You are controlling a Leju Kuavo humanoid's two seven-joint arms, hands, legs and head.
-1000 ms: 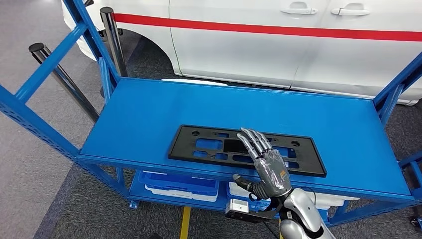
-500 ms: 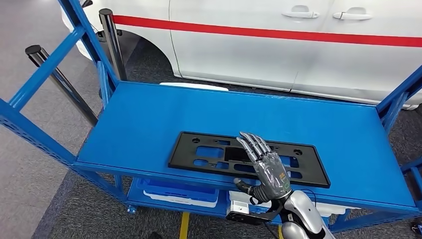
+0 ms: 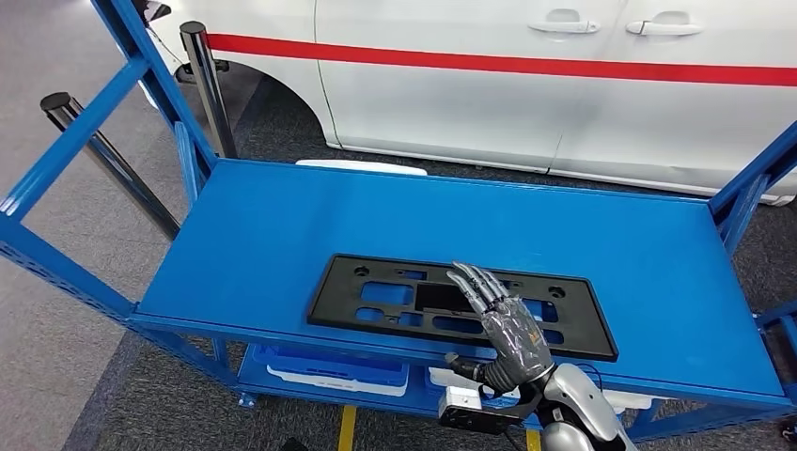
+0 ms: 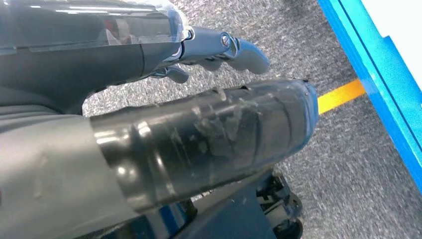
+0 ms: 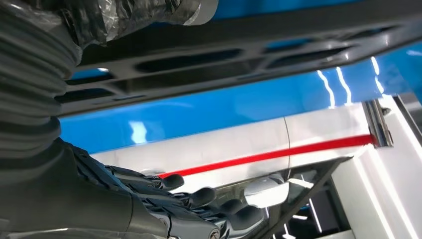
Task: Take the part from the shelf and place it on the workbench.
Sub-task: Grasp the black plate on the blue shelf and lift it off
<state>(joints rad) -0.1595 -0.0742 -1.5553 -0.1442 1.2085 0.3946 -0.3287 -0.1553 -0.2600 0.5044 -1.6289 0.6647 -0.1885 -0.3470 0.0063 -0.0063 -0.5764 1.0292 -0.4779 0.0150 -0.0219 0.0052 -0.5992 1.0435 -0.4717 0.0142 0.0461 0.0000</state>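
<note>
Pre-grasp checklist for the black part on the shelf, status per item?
1. Black part lies flat on the blue shelf, near its front edge: ok.
2. Right hand over the part's right half, fingers extended: ok.
3. Right hand gripping the part: not ok, nothing held yet.
4. Contact between fingers and part: cannot tell.
5. Shelf top around the part free of other items: ok.
6. Left hand holding nothing, by the floor with the yellow line: ok.
</note>
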